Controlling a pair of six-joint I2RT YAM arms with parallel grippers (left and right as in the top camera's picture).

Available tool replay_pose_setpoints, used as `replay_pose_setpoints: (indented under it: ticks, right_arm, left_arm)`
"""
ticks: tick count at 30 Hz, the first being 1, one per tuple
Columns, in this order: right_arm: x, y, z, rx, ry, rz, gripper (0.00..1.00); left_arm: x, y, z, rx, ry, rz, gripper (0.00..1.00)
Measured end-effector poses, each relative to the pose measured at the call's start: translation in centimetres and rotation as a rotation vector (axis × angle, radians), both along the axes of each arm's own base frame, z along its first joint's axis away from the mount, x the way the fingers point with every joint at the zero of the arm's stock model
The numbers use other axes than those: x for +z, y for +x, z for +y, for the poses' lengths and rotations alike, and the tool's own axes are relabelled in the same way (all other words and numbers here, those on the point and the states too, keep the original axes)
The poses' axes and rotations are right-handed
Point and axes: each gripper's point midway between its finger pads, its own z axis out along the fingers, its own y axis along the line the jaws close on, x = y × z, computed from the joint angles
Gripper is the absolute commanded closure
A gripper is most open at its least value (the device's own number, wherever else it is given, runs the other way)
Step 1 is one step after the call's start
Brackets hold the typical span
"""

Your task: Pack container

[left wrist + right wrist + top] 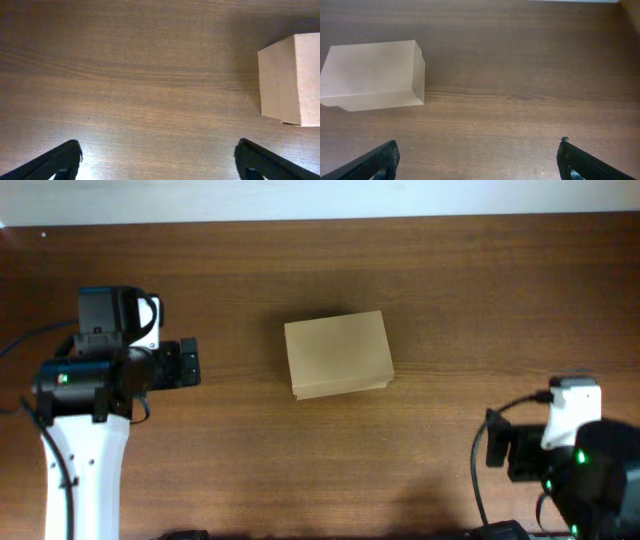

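At the middle of the desk [450, 280]: one container [338, 355], a small tan cardboard box, plain, lid flap down. It lies flat on the wood, turned slightly off square to the desk's edges, with layered flap edges showing along its near side. Both grippers stand clear of it.

Left of the container, well apart: left gripper [190, 363], carried on the left arm [85, 470], white with black joints, pointing right toward the box. Left wrist view: left gripper [159, 162] spread wide, holding nothing, its two black fingers [55, 162] at the near corners of the view with desk wood between them. The container [292, 80] sits at the right edge, apart from both fingers.

Near right of the desk: right gripper [497, 442], on the right arm [600, 470], black with a white block and green lights, pointing left. Right wrist view: right gripper [479, 162] spread wide, holding nothing, black fingers [375, 162] low at either side. The container [372, 75] lies far left, apart from them.

Desk: dark brown wood grain, with a pale strip [300, 200] along the far edge.
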Motion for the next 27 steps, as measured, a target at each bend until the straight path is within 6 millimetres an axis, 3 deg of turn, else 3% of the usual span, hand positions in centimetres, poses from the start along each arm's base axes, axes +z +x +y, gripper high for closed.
replay_pose_setpoints:
  ticks: [4,23,27]
  right_arm:
    - [-0.14,-0.85,-0.29,-0.005,-0.004,-0.005,0.01]
    - [-0.26,-0.85,-0.31,-0.007,-0.006,0.0,0.01]
    - [0.05,0.14,-0.61,-0.021,-0.017,-0.062,0.01]
  left_arm:
    - [-0.07,-0.03,0.0,0.0,0.0,0.002,0.01]
    - [-0.18,-0.07,0.0,0.0,0.0,0.005,0.01]
    - [-0.17,-0.06,0.0,0.0,0.0,0.004,0.01]
